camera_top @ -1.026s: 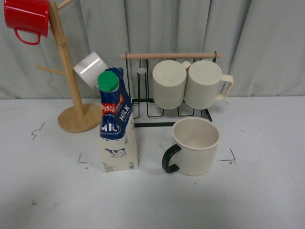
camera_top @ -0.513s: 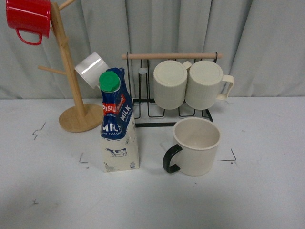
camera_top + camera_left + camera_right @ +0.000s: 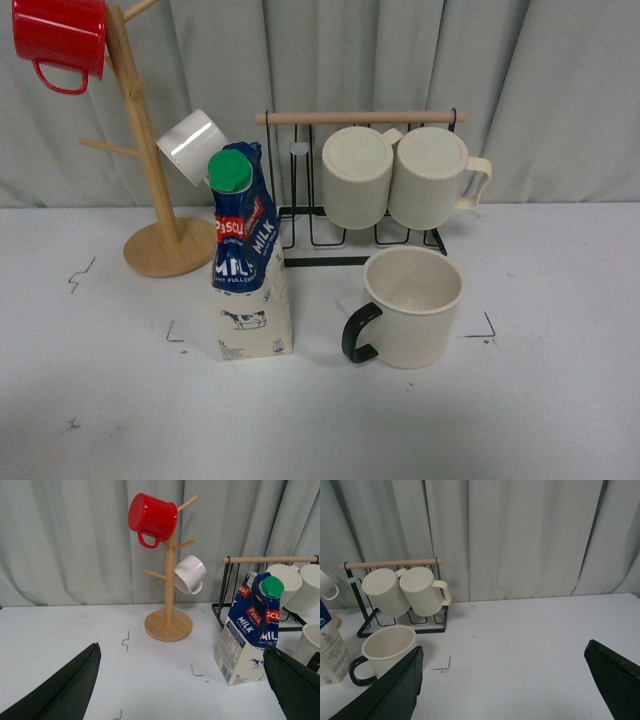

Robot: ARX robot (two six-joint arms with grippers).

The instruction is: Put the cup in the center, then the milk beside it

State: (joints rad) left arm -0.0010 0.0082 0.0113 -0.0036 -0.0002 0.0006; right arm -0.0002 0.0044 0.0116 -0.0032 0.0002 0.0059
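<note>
Milk reads "MILK", standing beside cup.

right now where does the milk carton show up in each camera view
Front view: the milk carton stands upright left of centre, beside the cup.
Left wrist view: it stands at the right, green cap up, with the wooden mug tree on its other side.
Right wrist view: only a sliver of it shows at the left edge.
Shared landmark: the black wire rack with two ribbed mugs, behind the carton in all three views.
</note>
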